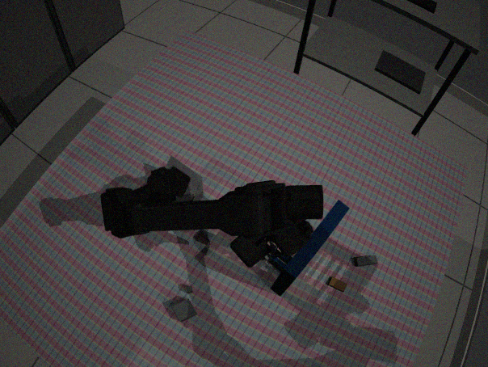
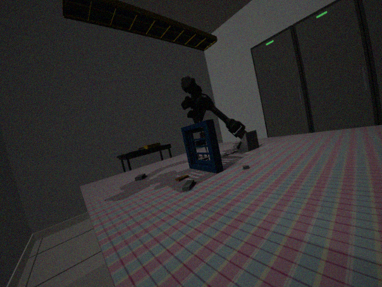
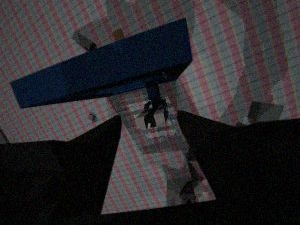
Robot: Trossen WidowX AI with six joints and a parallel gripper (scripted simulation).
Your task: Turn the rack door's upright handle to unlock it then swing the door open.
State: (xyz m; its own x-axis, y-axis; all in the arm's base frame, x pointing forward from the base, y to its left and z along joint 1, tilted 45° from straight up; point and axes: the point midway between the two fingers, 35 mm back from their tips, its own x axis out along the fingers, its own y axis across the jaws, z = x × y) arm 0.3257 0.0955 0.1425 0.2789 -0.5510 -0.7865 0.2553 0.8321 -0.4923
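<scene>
The claw (image 1: 274, 247) (image 2: 194, 117) (image 3: 149, 117) is held with its fingers apart, and nothing is gripped. It is pointed down toward the surface (image 1: 242, 121) (image 2: 253, 221) (image 3: 260, 49), on the arm's side of the blue frame (image 1: 319, 238) (image 2: 215, 148) (image 3: 130, 54). Whether the frame is touched cannot be told. In the wrist view, a dark fitting (image 3: 152, 106) is seen between the finger outlines; whether it is the handle, and how it is turned, cannot be made out. The arm (image 1: 178, 216) (image 2: 219, 114) is folded back at the elbow, its forearm stretched over toward the frame and its wrist raised above it. The frame is stood upright. Beyond it, an orange block (image 1: 336, 284) (image 2: 181, 178) (image 3: 118, 35) and a grey block (image 1: 365, 260) (image 2: 188, 185) (image 3: 84, 40) are laid near each other.
</scene>
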